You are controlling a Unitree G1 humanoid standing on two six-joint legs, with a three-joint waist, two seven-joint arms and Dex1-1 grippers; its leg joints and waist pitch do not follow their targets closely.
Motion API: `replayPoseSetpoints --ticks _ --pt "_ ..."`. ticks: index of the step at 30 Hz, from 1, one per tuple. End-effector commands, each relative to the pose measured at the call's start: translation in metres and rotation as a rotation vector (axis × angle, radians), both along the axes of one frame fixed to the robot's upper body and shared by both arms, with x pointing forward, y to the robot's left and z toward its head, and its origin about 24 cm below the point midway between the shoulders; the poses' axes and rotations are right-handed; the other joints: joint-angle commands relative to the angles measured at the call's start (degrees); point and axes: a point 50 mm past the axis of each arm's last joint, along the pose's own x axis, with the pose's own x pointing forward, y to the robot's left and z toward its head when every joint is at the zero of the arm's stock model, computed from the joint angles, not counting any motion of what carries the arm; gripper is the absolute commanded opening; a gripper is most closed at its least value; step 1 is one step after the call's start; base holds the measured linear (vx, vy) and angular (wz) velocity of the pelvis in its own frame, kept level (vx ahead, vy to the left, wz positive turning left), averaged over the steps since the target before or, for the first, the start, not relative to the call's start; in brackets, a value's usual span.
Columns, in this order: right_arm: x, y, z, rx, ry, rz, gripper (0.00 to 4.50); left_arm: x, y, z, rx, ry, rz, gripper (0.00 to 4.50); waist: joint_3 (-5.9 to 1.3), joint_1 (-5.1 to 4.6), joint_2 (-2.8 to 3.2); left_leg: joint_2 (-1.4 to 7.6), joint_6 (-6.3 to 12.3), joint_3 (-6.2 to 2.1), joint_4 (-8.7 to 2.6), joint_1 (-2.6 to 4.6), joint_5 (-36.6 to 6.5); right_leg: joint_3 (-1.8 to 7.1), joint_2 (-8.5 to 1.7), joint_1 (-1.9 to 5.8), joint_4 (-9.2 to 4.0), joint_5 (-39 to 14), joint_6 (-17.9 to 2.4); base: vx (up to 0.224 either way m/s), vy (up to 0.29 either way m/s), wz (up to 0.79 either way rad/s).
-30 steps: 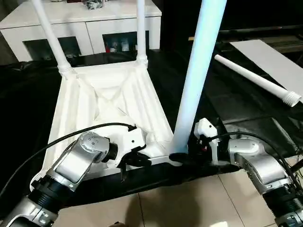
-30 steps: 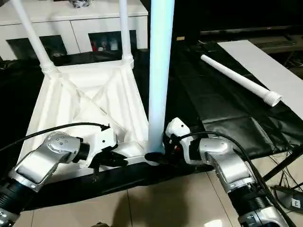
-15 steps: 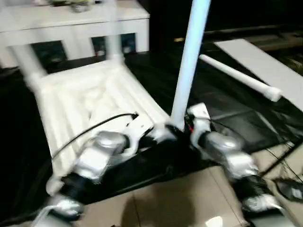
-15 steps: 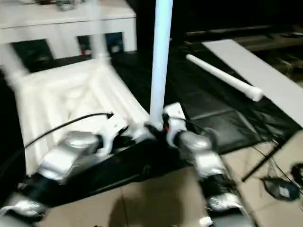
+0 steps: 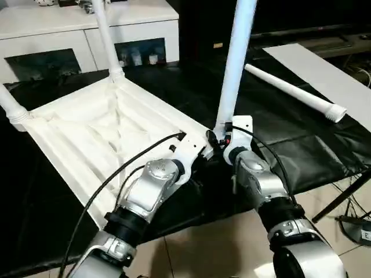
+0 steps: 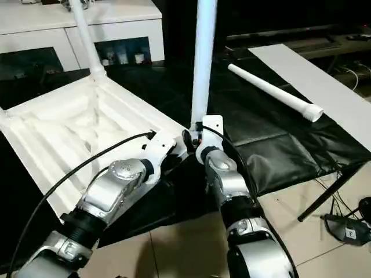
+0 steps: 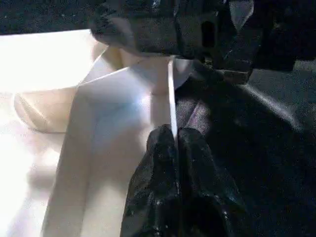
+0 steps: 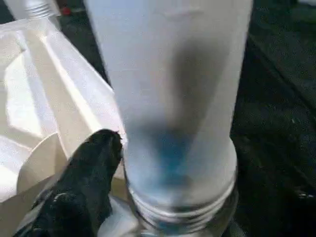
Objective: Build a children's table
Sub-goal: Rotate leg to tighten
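Left eye view: upturned ribbed tabletop (image 5: 87,139).

The upturned tabletop (image 5: 110,139) now sits turned on the black cover (image 5: 290,145), its near corner swung toward the middle between the two arms. The upright leg (image 5: 235,63) at that corner has travelled with it and stands straighter than before. The left gripper (image 7: 175,148), pinched on the tabletop's rim, and the right gripper (image 5: 217,139) at the leg's base have drawn close together.
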Motion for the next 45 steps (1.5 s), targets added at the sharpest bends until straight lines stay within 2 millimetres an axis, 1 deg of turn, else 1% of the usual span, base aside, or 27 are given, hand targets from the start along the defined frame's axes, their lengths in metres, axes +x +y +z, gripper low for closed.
replayPoseSetpoints --ticks 1,2,3,4,6,8,9,11,12,13,14,15,16,19,21,24,25,27,28,31,33,34,39,40,42,44,45 --pt "-0.001 -0.002 0.008 -0.051 -0.059 0.053 3.98 -0.002 0.013 -0.007 0.021 0.02 0.003 0.0 -3.2 0.38 -0.53 1.37 2.14 -0.32 -3.97 0.39 -14.45 1.89 -2.4 2.7 -4.72 -11.07 -11.04 0.0 0.0 0.0" --pt "-0.003 -0.005 0.01 -0.099 -0.081 0.089 3.98 -0.004 0.017 -0.007 0.021 0.022 -0.013 0.0 -3.18 0.48 -0.49 1.37 2.12 -0.31 -4.0 0.43 -14.54 1.87 -2.35 2.72 -4.75 -11.32 -11.0 0.0 0.0 0.0" --pt "-0.006 -0.011 0.013 -0.174 -0.118 0.133 3.98 -0.007 0.021 -0.007 0.03 0.018 -0.054 0.0 -3.18 0.9 -0.66 1.5 2.06 -0.36 -3.99 0.37 -13.9 1.91 -2.37 2.84 -4.7 -11.5 -10.21 0.0 0.0 0.0" --pt "-0.013 -0.013 0.014 -0.2 -0.132 0.221 3.98 -0.012 0.026 -0.009 0.044 0.043 -0.1 0.0 -3.18 0.9 -0.66 1.5 2.06 -0.36 -3.99 0.37 -13.9 1.91 -2.37 2.84 -4.7 -11.5 -10.21 0.0 0.0 0.0" --pt "-0.027 -0.019 0.015 -0.19 -0.128 0.387 3.98 -0.022 0.036 -0.012 0.069 0.085 -0.196 0.0 -3.22 1.17 -0.26 1.62 3.13 -0.26 -3.94 0.58 -13.71 2.12 -2.26 2.63 -4.43 -8.92 -10.9 0.0 0.0 0.0" --pt "-0.041 -0.026 0.015 -0.192 -0.118 0.533 3.98 -0.03 0.044 -0.011 0.056 0.135 -0.253 0.0 -3.16 1.36 -0.34 1.74 3.42 -0.32 -3.99 0.61 -14.32 2.05 -2.17 2.93 -4.38 -8.53 -10.97 0.0 0.0 0.0" --pt "-0.046 -0.03 0.015 -0.181 -0.109 0.575 3.98 -0.032 0.047 -0.009 0.042 0.152 -0.277 0.0 -2.96 1.42 -0.26 1.91 3.43 -0.26 -4.22 0.83 -15.49 2.18 -2.13 2.6 -4.51 -9.36 -11.69 0.0 0.0 0.0" --pt "-0.051 -0.034 0.016 -0.168 -0.098 0.616 3.98 -0.036 0.05 -0.008 0.043 0.168 -0.323 0.0 -2.79 1.45 -0.22 1.87 2.97 -0.27 -4.34 0.8 -16.68 2.22 -2.17 2.51 -4.66 -11.0 -12.2 0.0 0.0 0.0" --pt "-0.055 -0.037 0.016 -0.155 -0.085 0.659 3.98 -0.041 0.052 -0.006 0.057 0.168 -0.397 0.0 -2.78 1.53 -0.06 1.77 2.82 -0.41 -4.4 0.8 -17.34 2.13 -2.14 2.56 -4.7 -12.11 -11.94 0.0 0.0 0.0" --pt "-0.063 -0.041 0.015 -0.148 -0.048 0.741 3.98 -0.051 0.056 -0.005 0.079 0.205 -0.513 0.0 -2.73 1.45 -0.38 1.87 2.52 -0.44 -4.51 0.92 -18.39 2.18 -2.17 2.48 -4.77 -13.47 -11.56 0.0 0.0 0.0" --pt "-0.063 -0.041 0.015 -0.148 -0.048 0.741 3.98 -0.051 0.056 -0.005 0.079 0.205 -0.513 0.0 -2.83 1.58 -0.26 1.9 2.54 -0.56 -4.52 0.92 -18.55 2.2 -2.27 2.63 -4.71 -13.84 -11.37 0.0 0.0 0.0" --pt "-0.066 -0.042 0.015 -0.151 -0.032 0.778 3.98 -0.054 0.058 -0.003 0.083 0.218 -0.55 0.0 -2.66 1.47 -0.2 1.87 2.32 -0.46 -4.56 0.91 -18.55 2.28 -2.19 2.33 -4.7 -14.16 -11.4 0.0 0.0 0.0" --pt "-0.069 -0.043 0.015 -0.153 -0.013 0.819 3.98 -0.055 0.059 -0.001 0.079 0.223 -0.562 0.0 -2.69 1.58 -0.23 1.97 2.23 -0.29 -4.47 1.32 -18.96 2.38 -2.12 2.05 -4.88 -14.19 -11.63 0.0 0.0 0.0" --pt "-0.068 -0.042 0.014 -0.167 0.008 0.85 3.98 -0.051 0.062 -0.002 0.111 0.21 -0.547 0.0 -2.72 2.12 -0.19 1.95 1.69 -0.2 -4.42 1.34 -18.51 2.5 -2.26 2.0 -4.8 -14.23 -12.03 0.0 0.0 0.0" --pt "-0.066 -0.041 0.014 -0.172 0.016 0.862 3.73 -0.05 0.066 -0.003 0.13 0.22 -0.547 0.0 -2.72 2.21 -0.37 1.95 1.38 -0.25 -4.49 1.23 -17.99 2.51 -2.24 2.12 -4.67 -13.84 -11.88 0.0 0.0 0.0" --pt "-0.066 -0.041 0.012 -0.174 0.03 0.878 3.53 -0.049 0.068 -0.003 0.139 0.219 -0.54 0.0 -2.82 2.17 -0.33 1.86 1.29 -0.31 -4.44 1.08 -17.23 2.49 -2.3 2.27 -4.55 -13.35 -11.68 0.0 0.0 0.0" --pt "-0.066 -0.041 0.012 -0.174 0.035 0.882 3.29 -0.05 0.068 -0.003 0.14 0.22 -0.54 0.0 -2.89 2.2 -0.36 1.83 1.38 -0.29 -4.37 1.05 -16.88 2.52 -2.3 2.35 -4.51 -12.84 -11.7 0.0 0.0 0.0" --pt "-0.066 -0.041 0.012 -0.169 0.052 0.899 3.2 -0.05 0.069 -0.003 0.139 0.226 -0.545 0.0 -2.93 2.2 -0.39 1.79 1.63 -0.3 -4.34 0.92 -15.84 2.5 -2.28 2.5 -4.39 -11.66 -11.88 0.0 0.0 0.0" --pt "-0.066 -0.041 0.012 -0.17 0.055 0.902 3.2 -0.051 0.07 -0.003 0.137 0.228 -0.547 0.0 -2.94 2.21 -0.76 1.78 1.85 -0.25 -4.29 0.86 -15.3 2.49 -2.29 2.54 -4.39 -11.35 -11.95 0.0 0.0 0.0" --pt "-0.067 -0.041 0.011 -0.165 0.067 0.913 2.87 -0.05 0.07 -0.003 0.138 0.23 -0.545 0.0 -2.92 2.29 -0.53 1.8 2.03 -0.24 -4.25 0.95 -15.14 2.47 -2.32 2.47 -4.36 -11.87 -12.04 0.0 0.0 0.0" --pt "-0.068 -0.041 0.01 -0.163 0.074 0.919 2.78 -0.05 0.071 -0.004 0.144 0.23 -0.543 0.0 -2.92 2.3 -0.51 1.83 1.92 -0.26 -4.25 0.97 -15.37 2.47 -2.33 2.45 -4.38 -12.24 -11.97 0.0 0.0 0.0" --pt "-0.069 -0.042 0.009 -0.167 0.077 0.917 2.76 -0.05 0.072 -0.004 0.148 0.232 -0.542 0.0 -2.92 2.3 -0.31 1.83 1.78 -0.28 -4.28 1.01 -15.66 2.47 -2.33 2.43 -4.42 -12.38 -11.94 0.0 0.0 0.0" --pt "-0.066 -0.043 0.007 -0.156 0.078 0.866 2.67 -0.049 0.074 -0.004 0.15 0.227 -0.522 0.0 -3.0 2.28 -0.43 1.78 1.73 -0.27 -4.22 0.97 -15.28 2.46 -2.29 2.53 -4.31 -11.51 -12.09 0.0 0.0 0.0" --pt "-0.062 -0.043 0.006 -0.156 0.07 0.819 2.67 -0.047 0.073 -0.004 0.145 0.22 -0.504 0.0 -2.92 2.22 -0.54 1.74 1.75 -0.24 -4.24 0.95 -15.39 2.45 -2.27 2.46 -4.36 -11.81 -12.12 0.0 0.0 0.0" --pt "-0.046 -0.045 0.0 -0.145 0.069 0.588 2.66 -0.035 0.069 -0.006 0.123 0.176 -0.387 0.0 -2.78 2.02 -0.48 1.59 1.13 -0.18 -4.28 0.97 -16.07 2.43 -2.27 2.25 -4.51 -13.42 -12.07 0.0 0.0 0.0" --pt "-0.032 -0.045 -0.01 -0.104 0.092 0.337 2.66 -0.023 0.059 -0.01 0.085 0.15 -0.234 0.0 -2.65 1.54 -0.6 1.37 -0.54 -0.26 -4.33 1.08 -18.28 2.32 -2.42 2.01 -4.81 -18.58 -11.25 -0.031 0.001 -0.02" --pt "-0.029 -0.045 -0.012 -0.084 0.106 0.273 2.65 -0.019 0.056 -0.012 0.074 0.15 -0.192 0.0 -2.57 1.31 -0.57 1.26 -1.53 -0.56 -4.44 1.21 -19.88 2.15 -2.54 2.01 -5.13 -22.17 -9.99 -0.063 0.001 -0.05"
